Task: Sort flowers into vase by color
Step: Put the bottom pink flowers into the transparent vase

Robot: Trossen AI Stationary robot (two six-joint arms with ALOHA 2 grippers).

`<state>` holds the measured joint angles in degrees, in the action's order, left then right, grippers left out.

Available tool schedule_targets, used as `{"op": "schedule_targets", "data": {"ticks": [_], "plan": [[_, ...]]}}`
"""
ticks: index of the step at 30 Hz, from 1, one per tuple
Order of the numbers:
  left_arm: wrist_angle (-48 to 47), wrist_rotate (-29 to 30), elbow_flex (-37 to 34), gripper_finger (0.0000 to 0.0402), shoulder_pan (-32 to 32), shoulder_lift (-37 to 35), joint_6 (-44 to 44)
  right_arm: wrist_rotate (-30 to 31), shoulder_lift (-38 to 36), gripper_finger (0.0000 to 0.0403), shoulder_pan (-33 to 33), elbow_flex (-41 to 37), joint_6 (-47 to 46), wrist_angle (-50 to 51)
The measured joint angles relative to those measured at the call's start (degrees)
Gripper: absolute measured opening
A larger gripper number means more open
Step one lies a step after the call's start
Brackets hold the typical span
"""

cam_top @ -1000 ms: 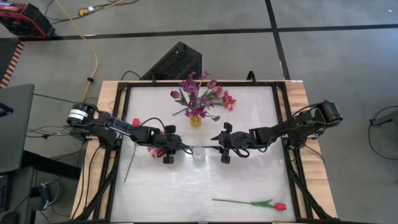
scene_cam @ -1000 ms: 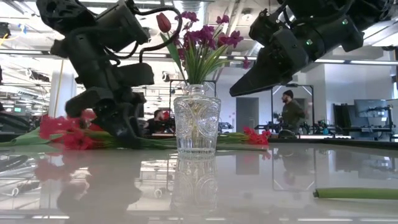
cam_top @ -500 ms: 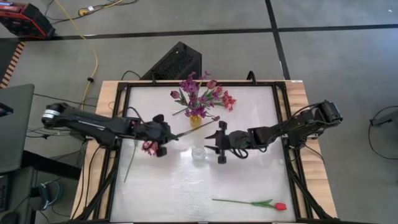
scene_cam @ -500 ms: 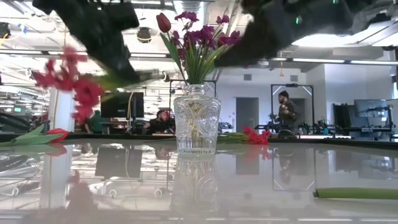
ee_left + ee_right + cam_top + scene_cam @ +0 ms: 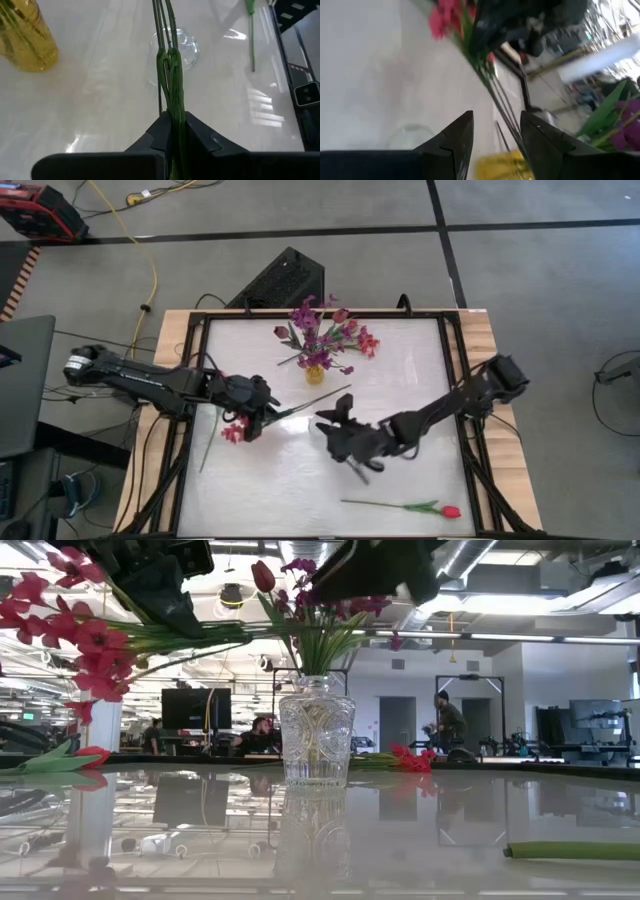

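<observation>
My left gripper (image 5: 263, 411) is shut on a red-pink blossom spray (image 5: 235, 430), held above the table's left middle. Its thin stems (image 5: 325, 395) reach toward the yellow vase (image 5: 315, 372), which holds purple and pink flowers. In the low view the spray (image 5: 80, 635) hangs high, left of the clear glass vase (image 5: 316, 735) standing on the table. My right gripper (image 5: 333, 432) is open and hovers over that glass vase, touching nothing. A red tulip (image 5: 448, 511) lies on its side near the table's near edge. My left gripper pinches the spray's bundled green stems (image 5: 172, 107) between its two fingers, close to the blossom end. The stems run straight out past the fingertips (image 5: 161, 131). The spray is lifted clear of the table and lies roughly level, blossoms (image 5: 95, 650) drooping on the left.
Another flower with a green stem (image 5: 208, 442) and a red head (image 5: 218, 377) lies along the table's left edge. The tulip's stem (image 5: 385, 504) stretches across the near right part. A dark frame (image 5: 452, 380) rims the table. People stand in the room beyond.
My left gripper has risen from the table with the red-pink spray, which is now lifted clear and turned, its stems pointing toward the yellow vase. My right gripper has moved toward the table's left and near edge, over the glass vase.
</observation>
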<state>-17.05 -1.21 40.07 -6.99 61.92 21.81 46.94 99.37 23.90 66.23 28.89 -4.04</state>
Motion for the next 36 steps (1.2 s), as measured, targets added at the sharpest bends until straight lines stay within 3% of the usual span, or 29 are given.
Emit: {"op": "schedule_targets", "data": {"ticks": [5,13,22,26,31,36], "plan": [[0.0,-0.4,0.0,0.0023,-0.1,2.5,0.4,5.0,8.0,0.0187,0.4,11.2,0.1,15.4],[0.3,-0.5,0.0,0.0023,-0.1,2.9,0.4,9.1,17.3,0.0187,-0.7,23.9,-0.6,30.6],[0.2,-2.3,0.0,0.0022,-0.2,2.9,-1.1,10.5,19.2,0.0182,-3.5,25.8,-1.9,32.3],[0.3,-2.6,0.0,0.0022,-0.2,2.9,-1.9,10.0,19.2,0.0135,-3.7,25.8,-1.8,32.7],[2.3,-2.3,0.0,0.0030,-0.4,2.9,-5.4,5.7,18.9,0.0026,-3.6,25.8,-4.1,35.6],[7.8,1.1,0.0,0.0066,-0.4,2.9,-10.0,-1.9,17.6,0.0032,-3.9,25.8,-10.5,36.6]]}}
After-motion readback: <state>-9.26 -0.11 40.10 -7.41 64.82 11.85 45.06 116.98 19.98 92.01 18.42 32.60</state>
